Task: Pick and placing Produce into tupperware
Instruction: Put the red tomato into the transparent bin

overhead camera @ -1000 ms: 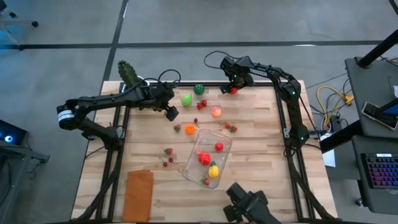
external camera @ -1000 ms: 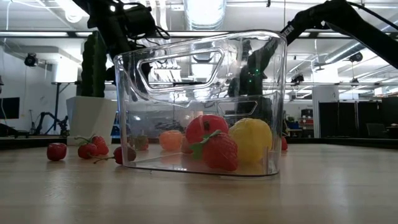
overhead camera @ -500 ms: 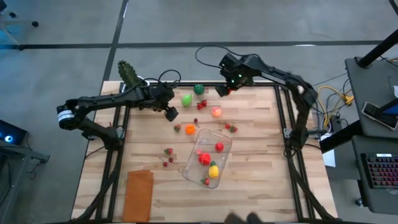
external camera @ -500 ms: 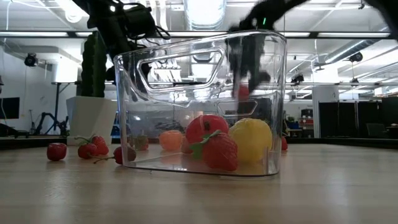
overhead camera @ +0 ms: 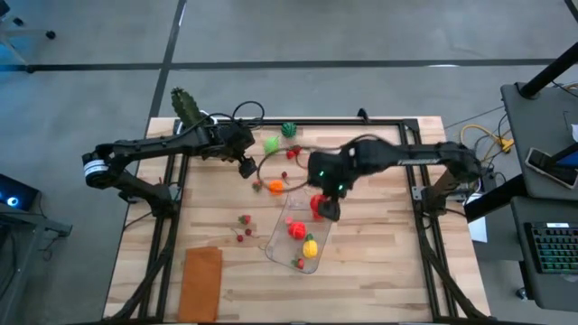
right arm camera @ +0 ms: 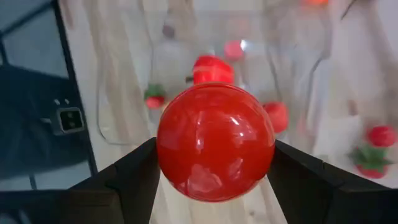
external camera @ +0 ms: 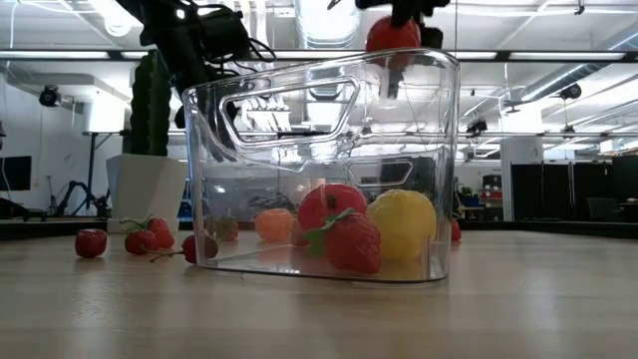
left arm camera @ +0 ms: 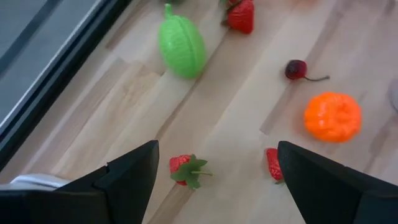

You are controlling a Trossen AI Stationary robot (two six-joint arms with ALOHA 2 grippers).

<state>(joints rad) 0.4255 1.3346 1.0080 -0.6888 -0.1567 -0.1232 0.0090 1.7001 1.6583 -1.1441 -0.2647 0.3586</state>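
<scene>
The right gripper [overhead camera: 325, 209] hangs over the far end of the clear container [overhead camera: 303, 231], clenched on a glossy red ball [right arm camera: 214, 142]. From above the ball is mostly hidden under the arm; the right wrist view shows it filling the gap between the fingers, and the low view shows it above the container's rim [external camera: 393, 33]. The high and low views show a yellow fruit [external camera: 403, 225] and a strawberry [external camera: 351, 241] resting on the container's floor. The left gripper [overhead camera: 247, 165] hovers with fingers spread wide, left of the container; its wrist view shows an orange fruit [left arm camera: 333, 116] and a green one [left arm camera: 182, 47] below. A second ago the right gripper was at the table's far edge; it has since swung to the container.
</scene>
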